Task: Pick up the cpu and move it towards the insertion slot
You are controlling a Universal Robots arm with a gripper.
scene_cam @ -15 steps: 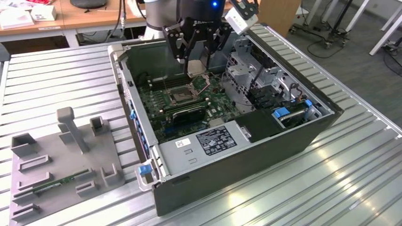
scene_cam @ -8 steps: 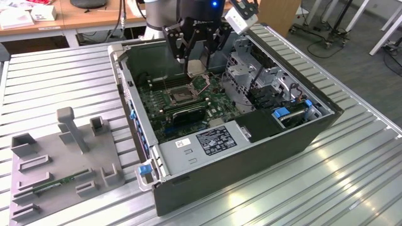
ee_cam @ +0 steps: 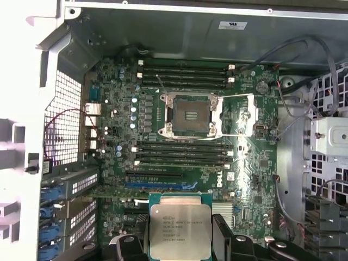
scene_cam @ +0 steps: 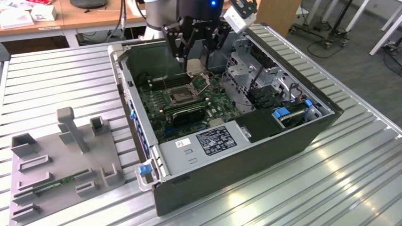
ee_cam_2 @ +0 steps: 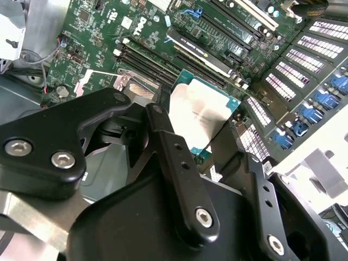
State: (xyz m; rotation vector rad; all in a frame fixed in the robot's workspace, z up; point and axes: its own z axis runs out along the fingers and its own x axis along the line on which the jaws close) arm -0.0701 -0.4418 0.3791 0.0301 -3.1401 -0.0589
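Observation:
My gripper [scene_cam: 196, 63] hangs inside the open computer case, shut on the cpu [scene_cam: 196, 70], a flat square chip with a silver face. In both wrist views the black fingers [ee_cam: 223, 235] press on two opposite edges of the cpu [ee_cam: 179, 231] [ee_cam_2: 202, 115]. The insertion slot [scene_cam: 182, 96] lies on the green motherboard below the chip, toward the exterior view's left. Its silver frame is swung open and its dark centre is bare. In the first wrist view the insertion slot [ee_cam: 190, 114] lies well apart from the held chip, with memory slots between them.
The case wall [scene_cam: 129, 89] and a metal drive cage [scene_cam: 251, 75] flank the board. Long black memory slots [ee_cam: 182, 155] run on both sides of the socket. A grey fixture plate [scene_cam: 63, 165] with a green memory stick [scene_cam: 53, 186] lies on the slatted table.

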